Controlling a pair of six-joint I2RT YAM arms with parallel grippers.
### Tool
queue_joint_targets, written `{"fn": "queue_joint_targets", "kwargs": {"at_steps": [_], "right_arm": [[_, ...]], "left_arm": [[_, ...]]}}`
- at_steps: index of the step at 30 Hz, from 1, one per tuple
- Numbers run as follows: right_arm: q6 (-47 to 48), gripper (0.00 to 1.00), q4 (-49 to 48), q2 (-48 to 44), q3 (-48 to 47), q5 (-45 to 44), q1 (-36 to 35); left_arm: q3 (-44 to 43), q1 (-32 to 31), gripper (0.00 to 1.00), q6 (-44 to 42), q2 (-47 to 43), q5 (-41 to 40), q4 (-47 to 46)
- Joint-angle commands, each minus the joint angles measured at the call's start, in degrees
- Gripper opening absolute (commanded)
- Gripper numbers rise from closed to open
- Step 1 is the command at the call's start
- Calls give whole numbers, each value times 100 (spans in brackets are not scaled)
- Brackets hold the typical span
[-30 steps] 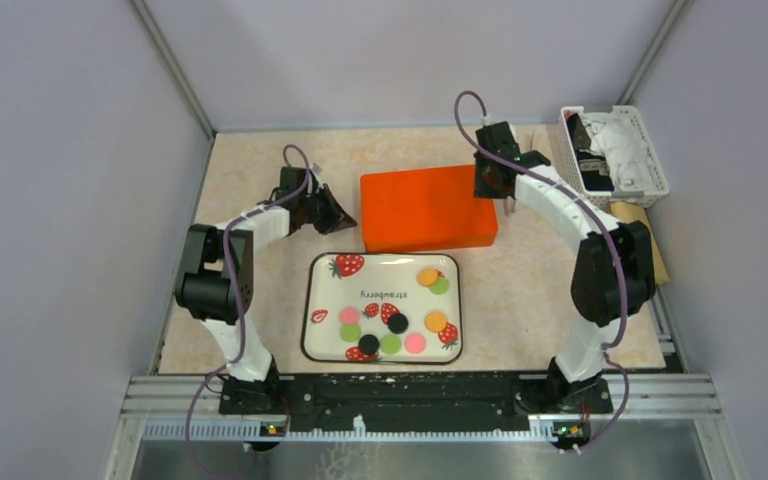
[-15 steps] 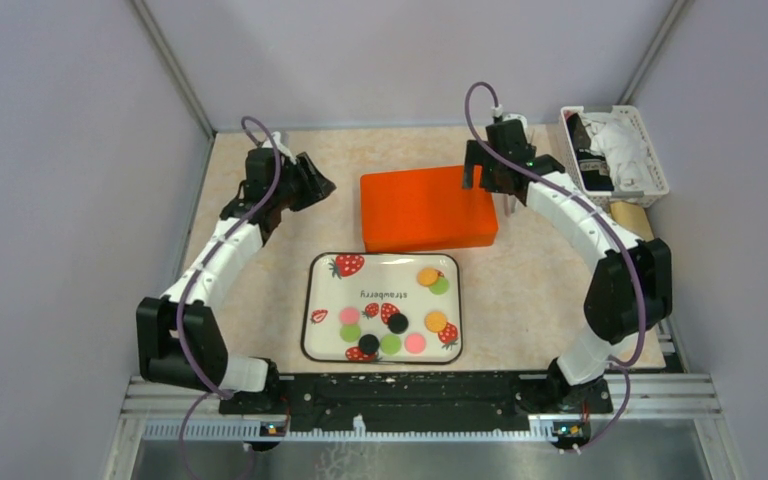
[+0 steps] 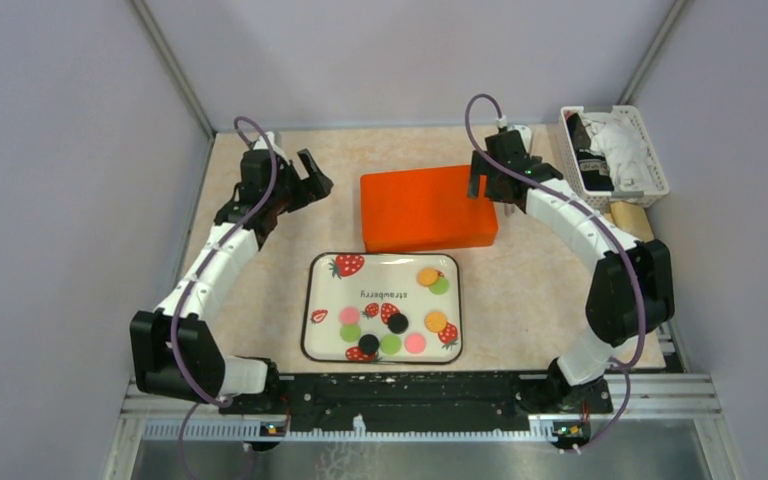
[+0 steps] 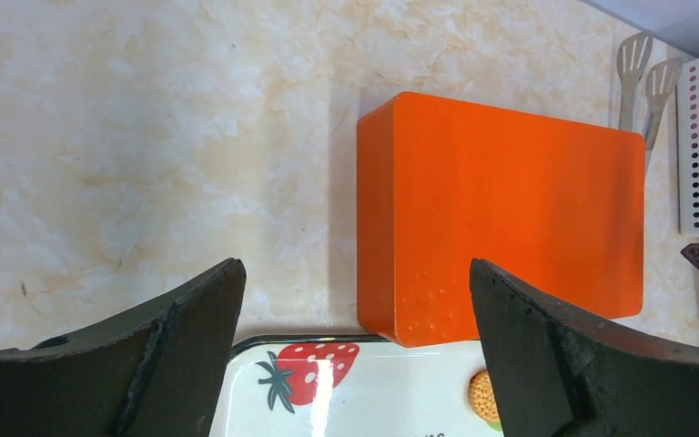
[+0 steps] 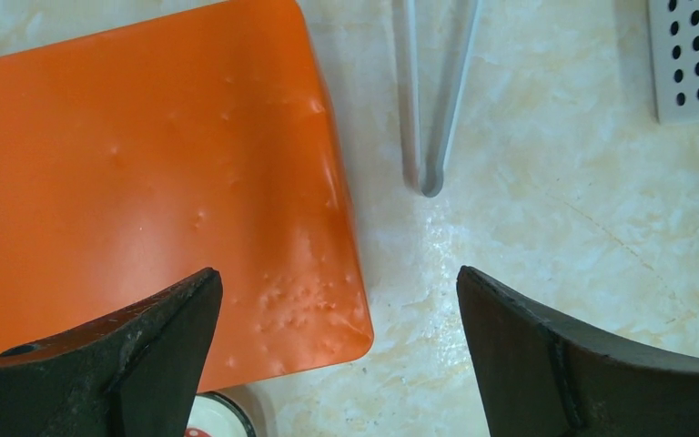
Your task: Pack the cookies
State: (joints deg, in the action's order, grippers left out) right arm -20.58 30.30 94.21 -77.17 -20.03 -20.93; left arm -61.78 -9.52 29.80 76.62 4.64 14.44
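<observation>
Writing: "strawberry" is printed on the tray (image 3: 380, 275), upside down in the top view, among red strawberry pictures.
Cookies (image 3: 397, 323): orange, pink, green and black discs lie loose on the tray, at the lower centre of the top view.
Orange box (image 3: 425, 207): plain, on the desk (image 3: 530, 290) just above the tray.
Left pincer (image 4: 355, 273): wide, empty, beside the box's left end.
Right pincer (image 5: 337, 278): wide, empty, over the box's right edge.
Tongs (image 5: 407, 91): grey, lying between the box and the white basket (image 3: 650, 150), upper right.

Cookies (image 3: 398, 323): orange, pink, green, black discs, lying flat, scattered on strawberry tray (image 3: 390, 268).
</observation>
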Motion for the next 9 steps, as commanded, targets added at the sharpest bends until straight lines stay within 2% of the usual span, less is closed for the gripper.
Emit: {"fn": "queue_joint_targets", "kwargs": {"at_steps": [1, 9], "right_arm": [[36, 99, -83, -333, -51, -456, 20], [-13, 99, 402, 90, -339, -1003, 27]], "left_arm": [[-62, -15, 99, -132, -222, -177, -90], [-76, -15, 99, -138, -197, -238, -115]]}}
